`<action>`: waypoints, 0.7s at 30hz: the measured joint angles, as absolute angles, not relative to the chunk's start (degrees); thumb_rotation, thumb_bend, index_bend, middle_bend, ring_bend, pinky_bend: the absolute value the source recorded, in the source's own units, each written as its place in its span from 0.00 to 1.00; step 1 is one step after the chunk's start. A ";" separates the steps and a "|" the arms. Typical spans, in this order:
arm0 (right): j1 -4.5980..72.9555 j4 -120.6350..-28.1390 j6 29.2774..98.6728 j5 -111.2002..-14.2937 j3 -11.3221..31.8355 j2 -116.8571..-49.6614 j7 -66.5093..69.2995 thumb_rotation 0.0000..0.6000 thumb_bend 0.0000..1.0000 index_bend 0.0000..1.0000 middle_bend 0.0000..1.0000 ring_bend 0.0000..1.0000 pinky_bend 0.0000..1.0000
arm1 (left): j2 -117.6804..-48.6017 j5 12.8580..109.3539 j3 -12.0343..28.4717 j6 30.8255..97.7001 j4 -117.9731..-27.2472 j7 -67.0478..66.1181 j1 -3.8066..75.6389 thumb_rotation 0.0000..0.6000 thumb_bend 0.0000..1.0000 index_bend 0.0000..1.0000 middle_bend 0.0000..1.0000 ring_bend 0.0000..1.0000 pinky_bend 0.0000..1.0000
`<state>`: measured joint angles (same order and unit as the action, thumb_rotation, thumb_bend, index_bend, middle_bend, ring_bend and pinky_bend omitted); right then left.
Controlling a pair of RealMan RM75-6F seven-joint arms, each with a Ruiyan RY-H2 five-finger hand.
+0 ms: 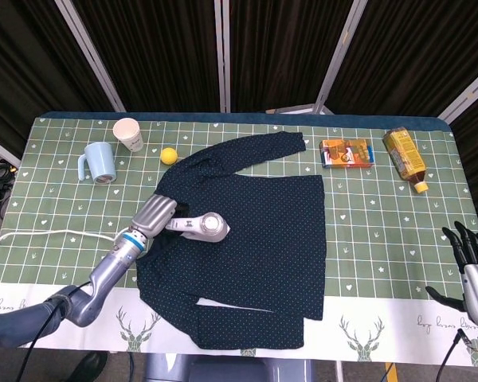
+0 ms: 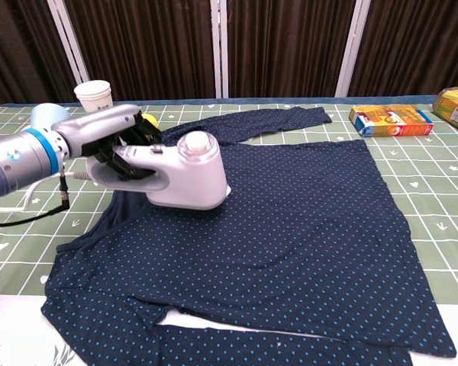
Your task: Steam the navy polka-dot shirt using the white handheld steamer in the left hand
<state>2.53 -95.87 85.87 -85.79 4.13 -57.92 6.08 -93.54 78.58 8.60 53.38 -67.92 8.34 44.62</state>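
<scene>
The navy polka-dot shirt point(image 1: 259, 235) point(image 2: 290, 229) lies spread flat on the green checked table point(image 1: 382, 215), one sleeve reaching toward the far edge. My left hand point(image 1: 155, 216) point(image 2: 114, 145) grips the handle of the white handheld steamer point(image 1: 203, 227) point(image 2: 179, 171), whose head rests on the shirt's left shoulder area. My right hand point(image 1: 474, 267) hovers at the table's right front edge, away from the shirt, fingers spread and holding nothing; the chest view does not show it.
A blue mug point(image 1: 98, 163), a paper cup point(image 1: 128, 134) point(image 2: 94, 95) and a yellow ball point(image 1: 169, 155) stand at the back left. An orange box point(image 1: 347, 153) point(image 2: 391, 120) and a lying juice bottle point(image 1: 405, 157) sit back right. The steamer's white cord point(image 1: 40, 235) trails left.
</scene>
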 measured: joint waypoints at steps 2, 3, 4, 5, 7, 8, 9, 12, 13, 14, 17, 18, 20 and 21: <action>2.50 -95.85 85.93 -85.90 4.08 -57.90 6.17 1.00 0.00 0.00 0.00 0.00 0.00 | -92.58 78.07 9.09 53.71 -68.07 8.52 44.37 1.00 0.58 0.95 0.88 0.87 1.00; 2.49 -95.85 85.95 -85.93 4.07 -57.90 6.18 1.00 0.00 0.00 0.00 0.00 0.00 | -92.15 77.82 9.24 53.79 -68.08 8.60 44.23 1.00 0.58 0.95 0.88 0.87 1.00; 2.47 -95.85 85.99 -86.04 4.03 -57.89 6.19 1.00 0.00 0.00 0.00 0.00 0.00 | -91.54 77.46 9.39 53.89 -67.98 8.68 43.97 1.00 0.58 0.95 0.88 0.87 1.00; 2.46 -95.87 86.04 -86.14 4.00 -57.89 6.18 1.00 0.00 0.00 0.00 0.00 0.00 | -91.04 77.15 9.45 53.92 -67.77 8.77 43.71 1.00 0.58 0.95 0.88 0.87 1.00; 2.42 -95.96 86.14 -86.37 3.90 -57.88 6.12 1.00 0.00 0.00 0.00 0.00 0.00 | -89.86 76.37 9.45 53.83 -66.95 9.24 42.96 1.00 0.58 0.95 0.88 0.87 1.00; 2.42 -96.00 86.19 -86.47 3.87 -57.88 6.02 1.00 0.00 0.00 0.00 0.00 0.00 | -89.45 76.09 9.39 53.73 -66.49 9.48 42.64 1.00 0.58 0.95 0.88 0.87 1.00; 2.42 -96.05 86.22 -86.58 3.84 -57.88 5.93 1.00 0.00 0.00 0.00 0.00 0.00 | -89.11 75.85 9.28 53.59 -66.01 9.71 42.32 1.00 0.58 0.95 0.88 0.87 1.00; 2.41 -96.29 86.33 -86.94 3.70 -57.93 5.59 1.00 0.00 0.00 0.00 0.00 0.00 | -88.36 75.13 8.68 52.99 -64.10 10.71 41.20 1.00 0.58 0.95 0.88 0.87 1.00; 2.41 -96.38 86.38 -87.06 3.65 -57.95 5.45 1.00 0.00 0.00 0.00 0.00 0.00 | -88.14 74.90 8.43 52.77 -63.26 11.20 40.76 1.00 0.57 0.94 0.88 0.87 1.00; 2.40 -96.45 86.41 -87.15 3.62 -57.96 5.35 1.00 0.00 0.00 0.00 0.00 0.00 | -88.00 74.72 8.25 52.60 -62.64 11.58 40.43 1.00 0.56 0.94 0.88 0.87 1.00; 2.39 -96.74 86.57 -87.44 3.53 -58.00 4.91 1.00 0.00 0.00 0.00 0.00 0.00 | -87.75 74.49 7.61 52.19 -60.43 13.35 39.43 1.00 0.36 0.89 0.85 0.85 0.99; 2.39 -96.82 86.58 -87.51 3.50 -58.02 4.78 1.00 0.00 0.00 0.00 0.00 0.00 | -87.71 74.54 7.41 52.11 -59.74 13.95 39.16 1.00 0.26 0.85 0.83 0.83 0.97; 2.42 -96.94 86.52 -87.59 3.42 -58.03 4.62 1.00 0.00 0.00 0.00 0.00 0.00 | -87.69 74.90 7.00 52.12 -58.25 15.19 38.60 1.00 0.02 0.69 0.68 0.70 0.82; 2.43 -96.98 86.48 -87.60 3.40 -58.02 4.59 1.00 0.00 0.00 0.00 0.00 0.00 | -87.71 75.10 6.83 52.17 -57.67 15.56 38.39 1.00 0.00 0.63 0.59 0.64 0.75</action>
<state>2.43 -96.98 86.48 -87.60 3.40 -58.02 4.59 -87.71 75.10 6.83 52.17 -57.67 15.56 38.39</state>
